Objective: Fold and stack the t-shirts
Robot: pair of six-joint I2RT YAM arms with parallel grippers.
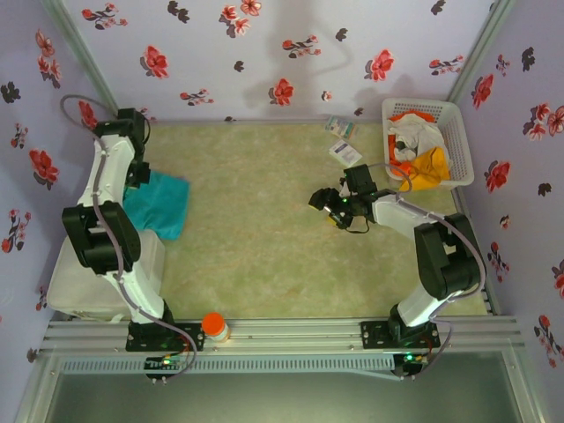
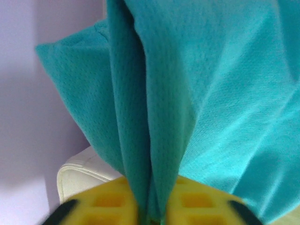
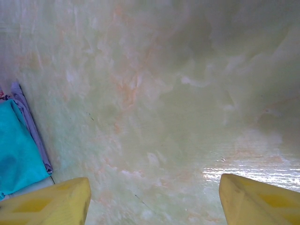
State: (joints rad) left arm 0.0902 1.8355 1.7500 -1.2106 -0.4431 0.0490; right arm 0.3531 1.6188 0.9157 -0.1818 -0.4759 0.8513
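A folded teal t-shirt [image 1: 160,204] lies at the table's left side, behind a white padded block [image 1: 75,286]. My left gripper [image 1: 139,181] is at its far edge. In the left wrist view the teal t-shirt [image 2: 201,84] bunches into a fold pinched between the yellow fingers [image 2: 105,206] of the left gripper [image 2: 150,212]. My right gripper [image 1: 319,201] hovers open over bare table right of centre. In the right wrist view the right gripper [image 3: 154,201] holds nothing. That view also catches the teal t-shirt [image 3: 14,150] with a pale purple t-shirt [image 3: 33,133] edging out beneath it.
A white lattice basket [image 1: 460,132] at the back right holds an orange garment [image 1: 429,167] and a white garment [image 1: 421,134]. Two small packets [image 1: 339,126] [image 1: 345,153] lie left of it. An orange-capped jar [image 1: 214,326] stands on the front rail.
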